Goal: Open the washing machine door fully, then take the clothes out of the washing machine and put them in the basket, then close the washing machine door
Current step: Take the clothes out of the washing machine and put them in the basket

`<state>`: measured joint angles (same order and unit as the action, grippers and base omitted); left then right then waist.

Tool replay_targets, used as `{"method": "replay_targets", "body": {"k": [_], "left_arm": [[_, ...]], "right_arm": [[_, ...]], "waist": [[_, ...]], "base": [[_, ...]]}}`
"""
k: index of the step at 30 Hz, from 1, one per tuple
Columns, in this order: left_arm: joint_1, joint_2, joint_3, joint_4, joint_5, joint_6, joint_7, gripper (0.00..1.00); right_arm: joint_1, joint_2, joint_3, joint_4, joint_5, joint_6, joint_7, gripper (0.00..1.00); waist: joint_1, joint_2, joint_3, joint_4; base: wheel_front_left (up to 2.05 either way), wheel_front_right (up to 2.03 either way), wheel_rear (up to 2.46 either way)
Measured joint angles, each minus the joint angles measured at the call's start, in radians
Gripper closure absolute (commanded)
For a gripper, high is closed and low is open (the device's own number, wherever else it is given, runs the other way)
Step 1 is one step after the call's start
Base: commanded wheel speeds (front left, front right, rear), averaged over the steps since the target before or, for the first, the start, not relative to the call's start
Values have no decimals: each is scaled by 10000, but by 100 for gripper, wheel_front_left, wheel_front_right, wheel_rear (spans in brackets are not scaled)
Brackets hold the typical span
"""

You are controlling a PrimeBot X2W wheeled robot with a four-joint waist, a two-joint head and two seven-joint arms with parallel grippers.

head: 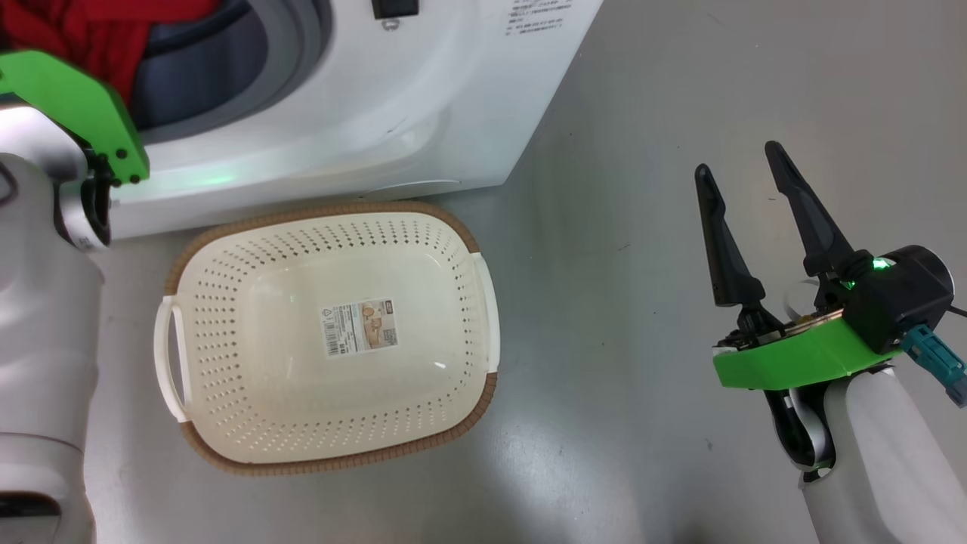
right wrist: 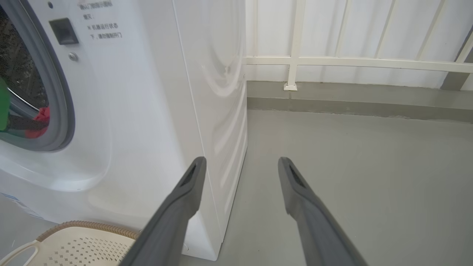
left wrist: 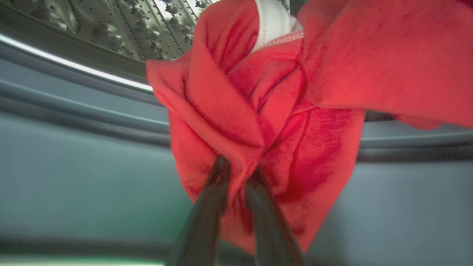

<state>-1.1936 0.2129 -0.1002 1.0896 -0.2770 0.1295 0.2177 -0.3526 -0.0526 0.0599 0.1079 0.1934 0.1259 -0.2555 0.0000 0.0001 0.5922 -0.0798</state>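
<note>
since the washing machine (head: 423, 113) stands with its mouth open and the left pincer (left wrist: 238, 166) reaches into it, the step in hand is, i judge, taking out the clothes, right at the grip. the machine's white front rises ahead and to the left of the right pincer (head: 736, 160), well apart from it. the basket (head: 423, 249) sits on the grey floor (head: 642, 393) to the left of that pincer, close against the machine's front and below the mouth where the left pincer works; it holds nothing but its paper label (head: 359, 327). the clothes (left wrist: 281, 111), red with a strip of white trim, hang over the grey rubber ring (left wrist: 74, 122) straight ahead of the left pincer, whose two dark fingers are pinched nearly together on a fold of the fabric. the right pincer is spread wide and holds nothing.

the next move calls for drawing the left arm back over the ring without snagging, then down to the basket beneath before letting go. the fold is small, so it may slip, and more cloth may trail behind.

the left wrist view gives the grip itself and the perforated drum (left wrist: 129, 26) beyond the pincer. the head view adds what that one lacks: the whole basket and the right pincer idle beside it. the right wrist view adds the machine's side and a white railing (right wrist: 295, 61) beyond its own tips.
</note>
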Motion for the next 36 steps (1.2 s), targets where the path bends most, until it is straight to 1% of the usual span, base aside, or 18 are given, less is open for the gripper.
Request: {"method": "replay_targets", "body": {"k": [4,7,8,14,16,19,24,26,28,31,36], "left_arm": [[7,-23,-15,15,-65,-86,-493,100],[17,-79,-27,27,-107,-280,-840,100],[17,-79,-27,27,-107,-280,-840,100],[190,-199,-23,-165,-405,-690,-1916,100],[301,-196,-67,-232,-397,-702,-2322,100],[455,-196,-59,-336,-437,-1053,-2920,100],[863,-274,-42,-454,-612,-1252,-3733,100],[1089,-349,-23,-566,-688,-1452,-4025,100],[1318,-405,-35,-734,-761,-1626,-4240,100],[1714,-456,-17,-1062,-865,-1745,-4468,100],[2573,-483,-8,-1714,-961,-1829,-4585,100]], "right_arm": [[-1,0,-12,35,4,0,0,0],[-1,0,-31,44,17,0,0,0],[-1,0,-31,44,17,0,0,0],[-1,0,-67,107,17,0,0,0],[-1,0,-77,144,17,0,2,0],[0,0,-98,163,17,0,2,0],[9,0,-169,221,17,0,2,0],[12,0,-196,232,17,0,0,0],[33,0,-215,251,17,0,2,0],[167,2,-222,270,65,0,0,0],[304,2,-213,316,290,0,0,0]], "waist": [[0,0,-28,27],[0,0,-97,75],[0,0,-97,75],[0,-1,-255,229],[0,0,-329,280],[0,0,-449,358],[0,0,-729,477],[0,0,-866,518],[0,0,-1016,551],[0,0,-1267,593],[1,0,-1700,602]], "base": [[0,0,0],[0,0,0],[0,0,0],[0,0,0],[0,0,0],[0,0,0],[0,0,0],[0,0,0],[0,0,0],[0,0,0],[0,0,0]]}}
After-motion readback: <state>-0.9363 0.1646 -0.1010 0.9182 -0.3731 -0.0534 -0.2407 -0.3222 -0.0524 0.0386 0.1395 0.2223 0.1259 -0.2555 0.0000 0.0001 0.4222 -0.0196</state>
